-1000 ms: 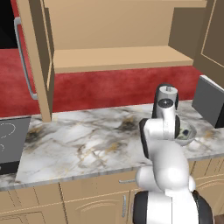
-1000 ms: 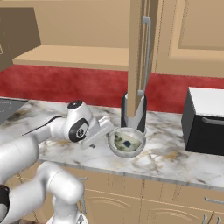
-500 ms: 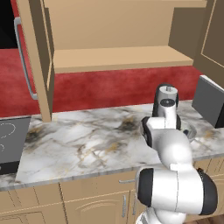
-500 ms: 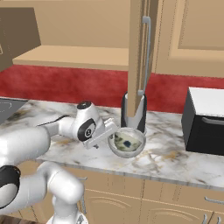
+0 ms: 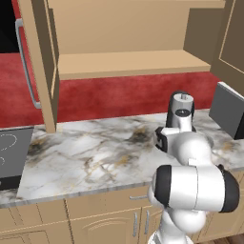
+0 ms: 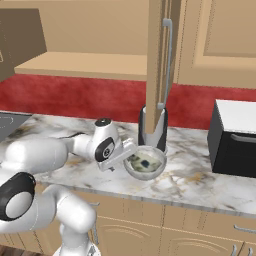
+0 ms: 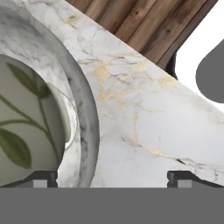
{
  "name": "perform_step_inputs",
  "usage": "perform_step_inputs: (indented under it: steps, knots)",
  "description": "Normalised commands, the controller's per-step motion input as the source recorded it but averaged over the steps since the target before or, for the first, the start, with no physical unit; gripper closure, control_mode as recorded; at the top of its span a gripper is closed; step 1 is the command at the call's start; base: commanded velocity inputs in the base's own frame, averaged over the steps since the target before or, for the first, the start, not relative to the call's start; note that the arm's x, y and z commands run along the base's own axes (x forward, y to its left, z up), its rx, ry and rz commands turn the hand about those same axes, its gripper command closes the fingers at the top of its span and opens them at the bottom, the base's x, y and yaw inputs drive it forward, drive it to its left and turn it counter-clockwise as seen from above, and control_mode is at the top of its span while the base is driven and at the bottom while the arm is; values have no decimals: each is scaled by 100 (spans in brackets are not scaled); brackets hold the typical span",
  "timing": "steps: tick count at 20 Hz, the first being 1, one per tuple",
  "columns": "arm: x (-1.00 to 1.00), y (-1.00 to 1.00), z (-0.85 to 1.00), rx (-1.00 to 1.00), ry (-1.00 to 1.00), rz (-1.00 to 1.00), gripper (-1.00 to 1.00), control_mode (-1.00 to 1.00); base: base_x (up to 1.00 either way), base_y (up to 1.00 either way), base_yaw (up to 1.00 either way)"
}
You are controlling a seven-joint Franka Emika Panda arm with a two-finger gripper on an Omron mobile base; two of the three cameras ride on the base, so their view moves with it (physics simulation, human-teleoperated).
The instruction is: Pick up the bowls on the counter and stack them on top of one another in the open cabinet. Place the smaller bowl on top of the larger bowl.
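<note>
We see one cabinet (image 5: 128, 62) standing open over one marble counter (image 5: 95, 152). One black-and-silver cylindrical appliance (image 6: 152, 127) stands on the counter behind one larger bowl (image 6: 145, 163). In the hand view, a smaller leaf-patterned bowl (image 7: 26, 127) sits within that bowl's thick rim. Our gripper (image 7: 111, 177) is low at the bowl's edge, its two fingers spread wide, one inside the rim and one outside, holding nothing.

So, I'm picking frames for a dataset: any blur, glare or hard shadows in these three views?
Left base view: sharp, flat light, only a soft shadow under the tan wooden cabinet shelf. Right base view: the same, no glare. Hand view: the marbled grey bowl's rim looks soft.
</note>
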Motion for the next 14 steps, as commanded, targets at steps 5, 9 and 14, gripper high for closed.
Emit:
perform_step_inputs:
  steps: [5,9,14]
  knots:
    - [21,12,-21,3,0,-14,-100,-100,0,0,0]
    - [22,6,-17,1,0,-14,-100,-100,0,0,0]
    - [6,9,-21,0,0,-14,-100,-100,0,0,0]
